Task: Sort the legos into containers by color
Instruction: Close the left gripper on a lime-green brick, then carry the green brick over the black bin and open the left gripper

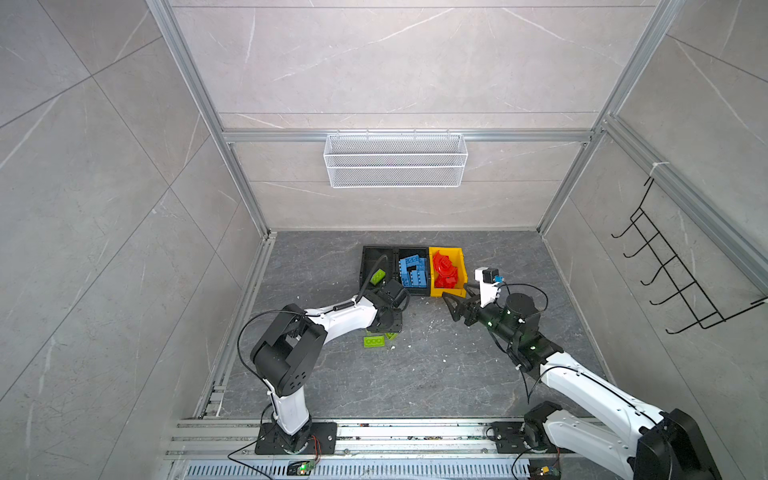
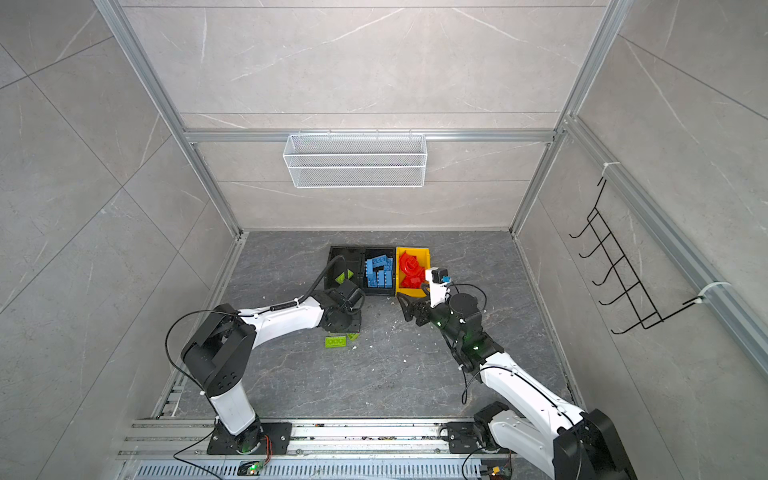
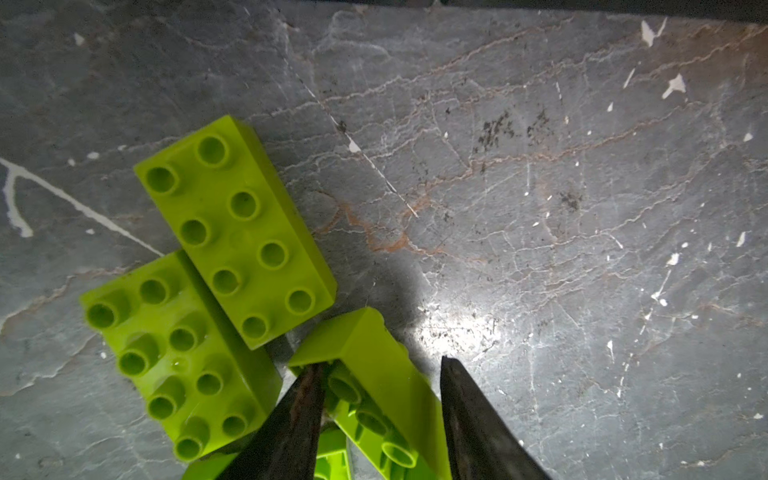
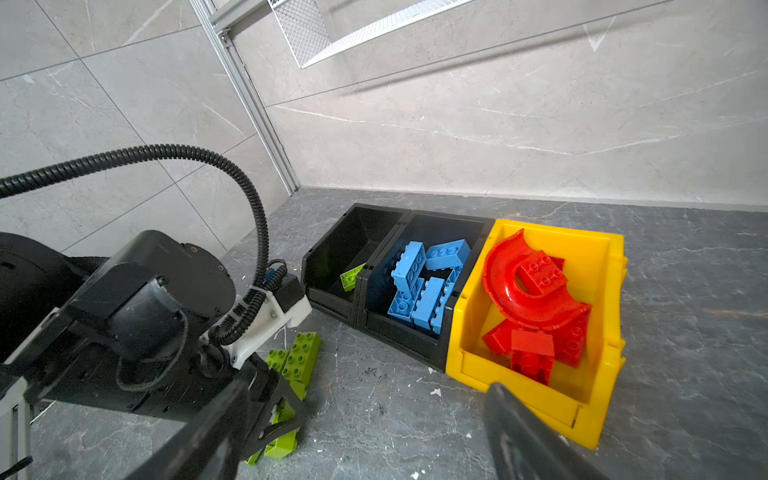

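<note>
Grey, marble-veined walls [image 1: 395, 62] are enclosing the cell, with an aluminium frame [image 1: 407, 136] running along their edges. A white wire basket [image 1: 395, 160] is hanging from the back rail and a black hook rack [image 1: 681, 266] from the right side. White flecks [image 3: 673, 85] are dotting the dark stone-patterned tabletop [image 1: 436, 374], where glare is pooling.

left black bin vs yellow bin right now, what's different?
Colour: the left black bin is black, the yellow bin yellow. Contents: the left black bin shows one lime green brick; the yellow bin holds several red legos, one curved. Place: in both top views the left black bin ends the row on the left, the yellow bin on the right. Shared: open-top, similar size.
</note>
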`<state>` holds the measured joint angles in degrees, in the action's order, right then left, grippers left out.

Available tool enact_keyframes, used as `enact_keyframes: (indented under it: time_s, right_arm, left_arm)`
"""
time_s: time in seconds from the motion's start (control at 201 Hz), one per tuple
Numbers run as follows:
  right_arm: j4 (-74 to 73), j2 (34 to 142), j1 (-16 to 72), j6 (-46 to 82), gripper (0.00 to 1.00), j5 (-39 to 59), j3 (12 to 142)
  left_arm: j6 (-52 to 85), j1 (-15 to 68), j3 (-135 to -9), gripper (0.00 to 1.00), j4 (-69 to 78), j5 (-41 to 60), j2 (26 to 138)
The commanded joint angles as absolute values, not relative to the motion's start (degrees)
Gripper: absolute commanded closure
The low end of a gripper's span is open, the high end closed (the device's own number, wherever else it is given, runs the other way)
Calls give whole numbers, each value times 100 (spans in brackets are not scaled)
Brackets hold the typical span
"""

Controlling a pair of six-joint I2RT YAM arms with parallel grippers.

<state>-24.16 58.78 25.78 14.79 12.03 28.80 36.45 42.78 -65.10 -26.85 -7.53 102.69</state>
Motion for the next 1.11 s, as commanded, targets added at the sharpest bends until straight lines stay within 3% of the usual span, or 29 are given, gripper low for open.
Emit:
enact_keyframes:
  time_s: [0.0,0.139,0.239,0.612,1.105]
  right_arm:
    - [-2329,5895,2570,1380,11,1309,3050]
    - [-2306,5924,2574,1395,11,1353,3076]
    - [-2281,5941,2568,1386,11,1364,3085]
    - [-2279,5944,2570,1375,12,1371,3094]
    - [-2268,5926,2566,1374,12,1380,3094]
  left_arm:
    - [3536,4289,-6664,51,-2837,-890,10401]
    - [3503,4289,-6653,54,-2780,-830,10518]
    - [3478,4289,-6660,62,-2671,-781,10553]
    - [3351,4289,-6612,78,-2580,-848,10065]
    - [2505,4043,-7497,81,-2870,-1116,9711]
